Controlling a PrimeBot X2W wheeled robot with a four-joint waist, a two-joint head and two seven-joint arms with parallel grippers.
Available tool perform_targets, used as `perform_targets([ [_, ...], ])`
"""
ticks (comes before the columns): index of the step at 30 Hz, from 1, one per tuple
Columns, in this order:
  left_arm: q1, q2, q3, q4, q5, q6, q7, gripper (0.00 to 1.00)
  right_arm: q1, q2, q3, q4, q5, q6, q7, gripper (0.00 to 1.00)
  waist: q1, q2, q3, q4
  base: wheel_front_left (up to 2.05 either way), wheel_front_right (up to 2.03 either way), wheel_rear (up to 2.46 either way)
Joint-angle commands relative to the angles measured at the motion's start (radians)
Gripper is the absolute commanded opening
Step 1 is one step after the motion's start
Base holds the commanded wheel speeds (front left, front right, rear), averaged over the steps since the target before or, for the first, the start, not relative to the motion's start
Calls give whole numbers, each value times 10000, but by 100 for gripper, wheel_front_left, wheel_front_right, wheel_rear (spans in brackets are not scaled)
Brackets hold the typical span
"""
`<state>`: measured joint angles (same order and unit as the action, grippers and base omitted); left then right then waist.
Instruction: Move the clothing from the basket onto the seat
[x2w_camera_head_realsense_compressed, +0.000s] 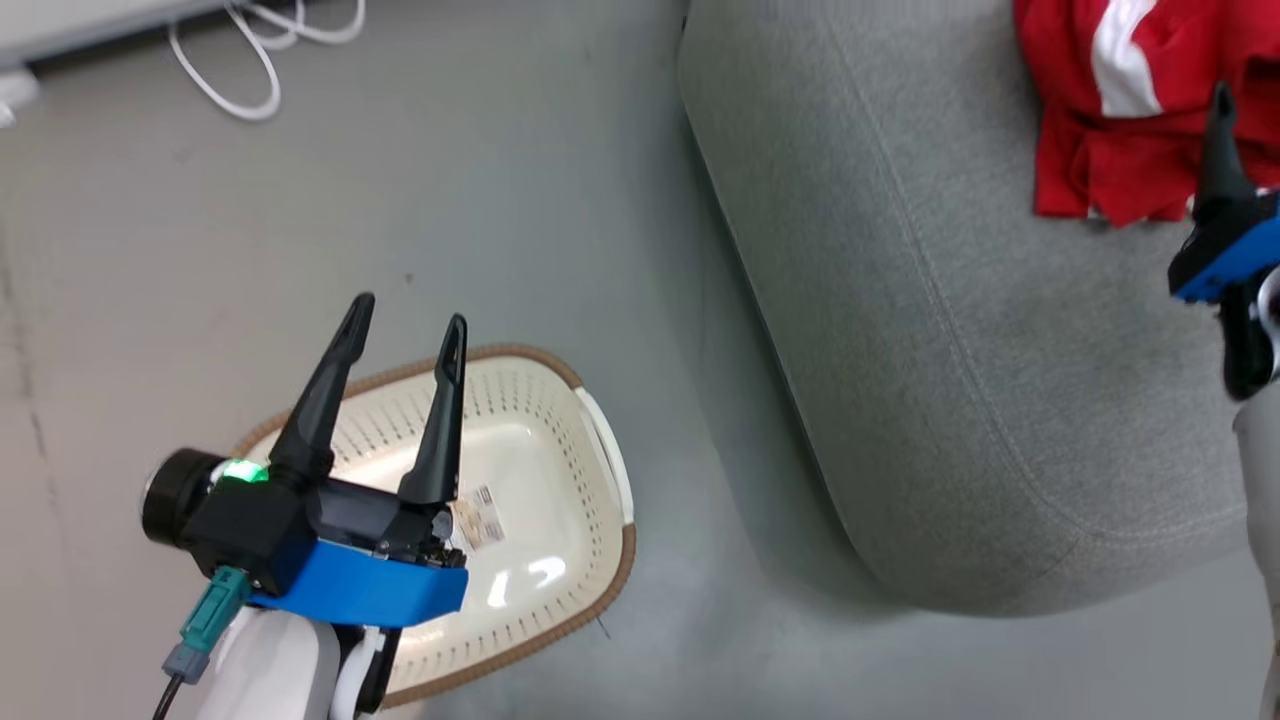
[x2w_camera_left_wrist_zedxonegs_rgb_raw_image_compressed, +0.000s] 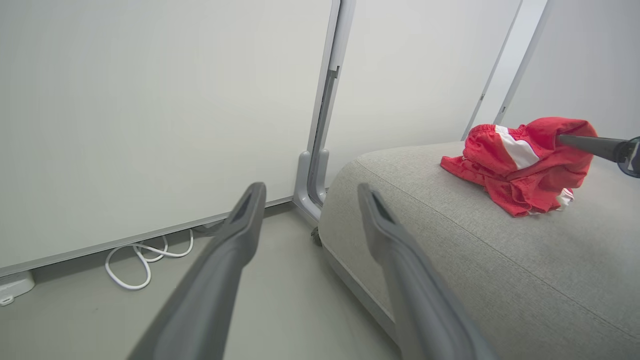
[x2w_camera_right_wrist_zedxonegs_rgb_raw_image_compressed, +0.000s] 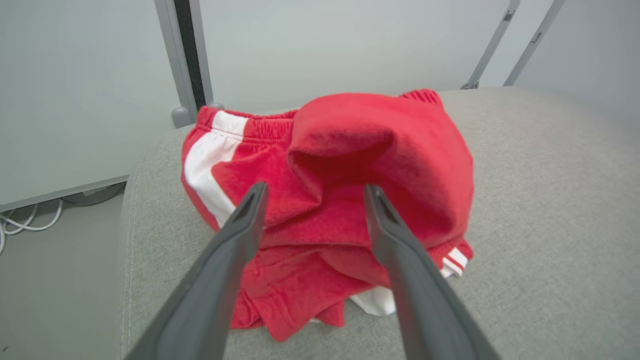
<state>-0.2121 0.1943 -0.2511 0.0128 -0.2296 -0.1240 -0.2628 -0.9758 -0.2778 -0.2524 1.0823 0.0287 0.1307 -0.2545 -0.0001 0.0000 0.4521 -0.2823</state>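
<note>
Your left claw (x2w_camera_head_realsense_compressed: 411, 310) is released, spread wide, hanging over the basket (x2w_camera_head_realsense_compressed: 603, 585), which sits on the floor (x2w_camera_head_realsense_compressed: 450, 150) just beside the seat's (x2w_camera_head_realsense_compressed: 950, 350) near corner. The clothing (x2w_camera_right_wrist_zedxonegs_rgb_raw_image_compressed: 350, 145) lies bunched on top of the seat, toward its far end, white stripe showing. Your right claw (x2w_camera_right_wrist_zedxonegs_rgb_raw_image_compressed: 315, 187) is over the seat too, released, spread wide against the red heap, nothing pinched.

Head view looks down; wrist views share the clothing (x2w_camera_right_wrist_zedxonegs_rgb_raw_image_compressed: 330, 165), right nearer.
</note>
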Motion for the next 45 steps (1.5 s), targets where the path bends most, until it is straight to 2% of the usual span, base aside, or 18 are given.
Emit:
perform_targets([
  [1,151,-94,103,113,-87,-58,-28,100,311,47,115,-104,36,2,-66,100,1,0,-790,227,0,0,0],
  [10,902,-608,701,1135,-276,-87,-28,100,2207,705,964,-1423,725,2,-102,100,1,0,-2376,737,0,0,0],
  [21,1647,-1045,1536,1719,-296,-90,-28,100,4975,1601,1882,-4617,1174,2,81,100,1,0,-3406,1475,0,0,0],
  [27,1747,-1206,1905,1955,-252,-92,-28,100,6441,1935,1727,-6556,1134,2,561,100,1,0,-3701,2038,0,0,0],
  [34,1649,-1219,1947,2362,-72,-95,-29,100,7710,2155,1464,-8121,670,3,858,100,1,0,-3922,2604,0,0,0],
  [39,1613,-1169,2056,2645,-48,-96,-28,100,8448,2261,1561,-8666,350,3,981,100,1,0,-4033,2830,0,0,0],
  [45,1565,-1168,2116,2911,-13,-97,-29,100,8931,2275,1877,-8757,347,3,1011,100,1,0,-4154,2947,0,0,0],
])
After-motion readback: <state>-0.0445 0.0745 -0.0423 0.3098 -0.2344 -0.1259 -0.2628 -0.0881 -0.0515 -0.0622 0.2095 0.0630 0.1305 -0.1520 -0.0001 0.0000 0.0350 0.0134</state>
